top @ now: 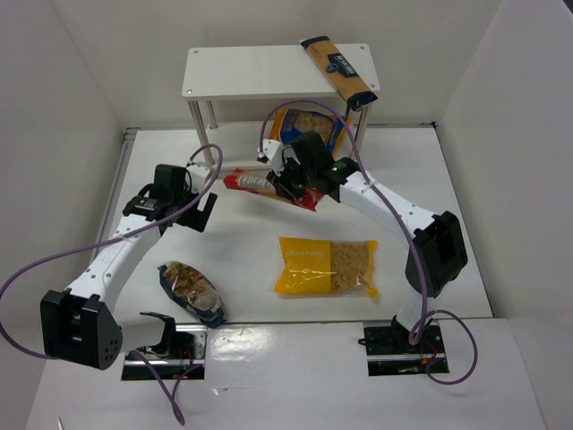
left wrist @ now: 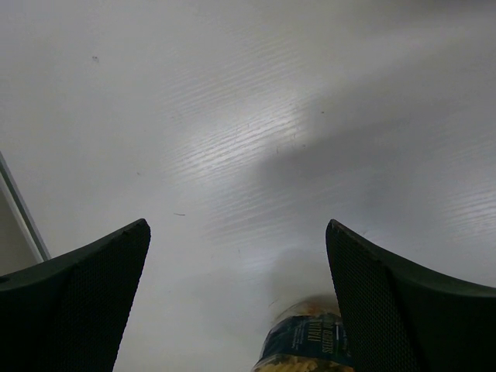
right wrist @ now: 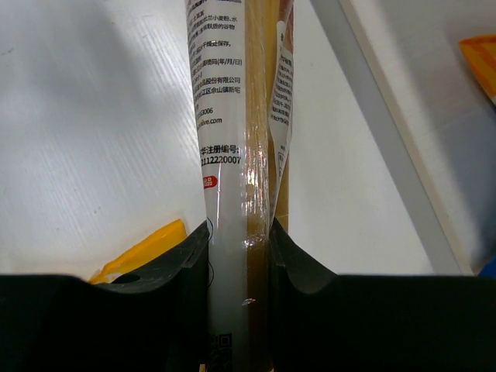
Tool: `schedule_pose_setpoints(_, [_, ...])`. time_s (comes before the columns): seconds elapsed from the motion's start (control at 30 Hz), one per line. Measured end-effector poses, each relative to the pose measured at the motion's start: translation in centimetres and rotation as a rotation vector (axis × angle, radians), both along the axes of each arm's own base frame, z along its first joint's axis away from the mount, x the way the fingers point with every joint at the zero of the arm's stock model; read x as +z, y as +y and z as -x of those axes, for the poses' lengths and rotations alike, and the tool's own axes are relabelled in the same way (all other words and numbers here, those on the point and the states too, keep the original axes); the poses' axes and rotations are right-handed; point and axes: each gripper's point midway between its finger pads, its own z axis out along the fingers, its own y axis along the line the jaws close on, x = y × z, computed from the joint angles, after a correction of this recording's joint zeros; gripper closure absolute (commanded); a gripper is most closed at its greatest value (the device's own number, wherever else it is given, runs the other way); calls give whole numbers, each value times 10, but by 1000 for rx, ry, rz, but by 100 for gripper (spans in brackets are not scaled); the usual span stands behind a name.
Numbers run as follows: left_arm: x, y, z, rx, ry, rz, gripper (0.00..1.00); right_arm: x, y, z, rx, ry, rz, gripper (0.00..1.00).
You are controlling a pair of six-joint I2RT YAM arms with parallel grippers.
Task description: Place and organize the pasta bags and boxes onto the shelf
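Observation:
My right gripper (top: 298, 185) (right wrist: 239, 248) is shut on the long narrow red pasta pack (top: 260, 186) (right wrist: 232, 116) and holds it well above the table, in front of the white shelf (top: 242, 76). The tan-and-navy spaghetti pack (top: 338, 70) lies slantwise on the shelf's top board, overhanging its right end. Under that board sits the blue-orange bag (top: 310, 125). On the table lie the yellow windowed bag (top: 327, 266) and, near left, the dark-blue clear bag (top: 191, 291) (left wrist: 306, 345). My left gripper (top: 199, 213) (left wrist: 236, 225) hangs open over bare table, just beyond that bag.
White walls close in the table on the left, right and back. The arm bases (top: 166, 345) stand at the near edge. Purple cables (top: 349, 134) loop above both arms.

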Motion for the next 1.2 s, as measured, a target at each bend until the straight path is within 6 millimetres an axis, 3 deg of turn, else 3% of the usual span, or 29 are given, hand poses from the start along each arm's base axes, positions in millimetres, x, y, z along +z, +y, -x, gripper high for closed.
schedule_pose_setpoints(0.23, [0, 31, -2, 122, -2, -1, 0, -1, -11, -6, -85, -4, 42, 100])
schedule_pose_setpoints(0.37, [2, 51, -1, 187, -11, 1, 0, 19, -11, -10, -105, -34, 45, 100])
schedule_pose_setpoints(0.6, [10, 79, 2, 292, -39, 16, 0, 89, 4, -17, -99, -150, -35, 100])
schedule_pose_setpoints(0.87, [10, 101, 6, 367, -40, 18, 0, 175, 3, -15, -95, -282, -128, 100])
schedule_pose_setpoints(1.07, [10, 110, 8, 397, -41, 17, 0, 241, -1, -10, -98, -392, -220, 100])
schedule_pose_setpoints(1.2, [10, 110, 8, 397, -41, 17, 0, 272, -3, -8, -103, -444, -267, 100])
